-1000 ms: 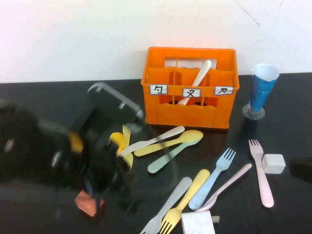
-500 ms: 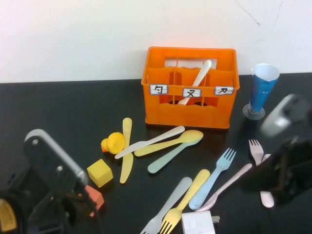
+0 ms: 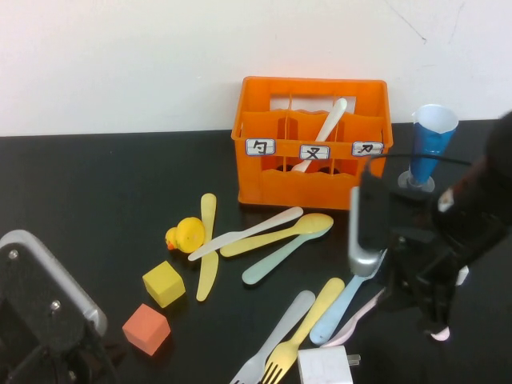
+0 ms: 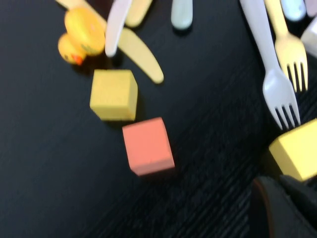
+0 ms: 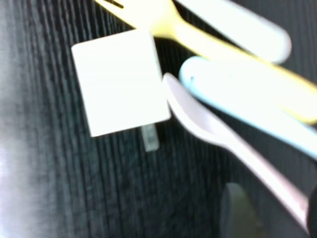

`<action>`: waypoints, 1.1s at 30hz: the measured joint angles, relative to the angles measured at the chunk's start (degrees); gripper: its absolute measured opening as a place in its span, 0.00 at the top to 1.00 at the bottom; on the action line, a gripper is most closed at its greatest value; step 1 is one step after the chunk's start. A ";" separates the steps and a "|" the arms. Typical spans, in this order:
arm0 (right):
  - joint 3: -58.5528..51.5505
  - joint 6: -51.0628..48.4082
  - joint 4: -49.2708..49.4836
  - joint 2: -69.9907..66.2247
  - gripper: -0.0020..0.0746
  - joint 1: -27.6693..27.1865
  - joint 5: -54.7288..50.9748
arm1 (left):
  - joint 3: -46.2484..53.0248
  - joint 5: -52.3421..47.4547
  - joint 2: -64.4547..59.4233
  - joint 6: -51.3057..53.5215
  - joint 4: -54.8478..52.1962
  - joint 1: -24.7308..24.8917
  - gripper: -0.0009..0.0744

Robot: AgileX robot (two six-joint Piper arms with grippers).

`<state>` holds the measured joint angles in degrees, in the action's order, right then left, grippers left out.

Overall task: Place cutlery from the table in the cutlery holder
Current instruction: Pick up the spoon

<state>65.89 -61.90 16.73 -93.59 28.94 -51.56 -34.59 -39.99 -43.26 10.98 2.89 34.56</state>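
The orange cutlery holder (image 3: 312, 172) stands at the back with a white spoon (image 3: 330, 126) in it. On the black table (image 3: 96, 192) lie a yellow knife (image 3: 208, 252), white knife (image 3: 248, 232), yellow spoon (image 3: 280, 234), mint spoon (image 3: 276, 260), grey fork (image 3: 276, 336), yellow fork (image 3: 308, 324), blue fork (image 3: 340, 308) and pink spoon (image 3: 360, 314). My right gripper (image 3: 428, 316) hangs well above the pink spoon's handle (image 5: 257, 163), half open. My left gripper (image 4: 285, 208) is at the table's front left corner, away from the cutlery.
A yellow duck (image 3: 186, 234), yellow cube (image 3: 164, 284) and red cube (image 3: 146, 328) lie left of the cutlery. A white plug block (image 3: 324, 364) sits at the front edge, next to the pink spoon's bowl. A blue cone cup (image 3: 432, 148) stands right of the holder.
My left arm has pulled back from the middle to the front left corner. My right arm has come in from the right and now hangs over the pink spoon and pink fork.
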 joint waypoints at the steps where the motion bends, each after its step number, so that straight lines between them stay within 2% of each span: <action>1: 1.21 -1.29 -0.44 -1.34 0.59 0.33 -0.11 | 0.30 0.60 0.00 -0.18 0.00 0.00 0.99; 4: 4.26 -4.84 -3.06 -5.16 0.49 2.15 -1.30 | 0.86 0.72 0.00 -0.77 0.00 0.00 0.99; 9: 6.28 -3.40 -8.70 -9.47 0.45 5.01 -4.94 | 0.95 0.72 0.00 -0.85 0.00 0.00 0.99; 12: 6.61 9.11 -9.67 -10.03 0.45 5.47 -5.50 | 0.95 0.72 0.00 -1.11 0.00 0.00 0.99; 16: 6.70 33.84 -11.42 -10.03 0.45 5.52 -5.61 | 0.95 0.72 0.00 -1.46 0.00 0.00 0.99; 19: 6.70 47.34 -11.03 -9.82 0.45 5.52 -5.50 | 0.95 0.72 0.00 -2.14 0.00 0.00 0.99; 28: 6.70 78.18 -2.90 -9.67 0.45 5.52 3.55 | 0.95 0.61 0.00 -2.80 0.23 0.00 0.99; 33: 6.70 89.00 -8.77 -9.67 0.45 5.61 5.56 | 0.95 -0.19 0.00 -3.24 0.47 0.00 0.99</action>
<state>72.58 27.10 7.96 -103.27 34.54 -46.00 -33.64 -40.18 -43.26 7.73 3.36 34.56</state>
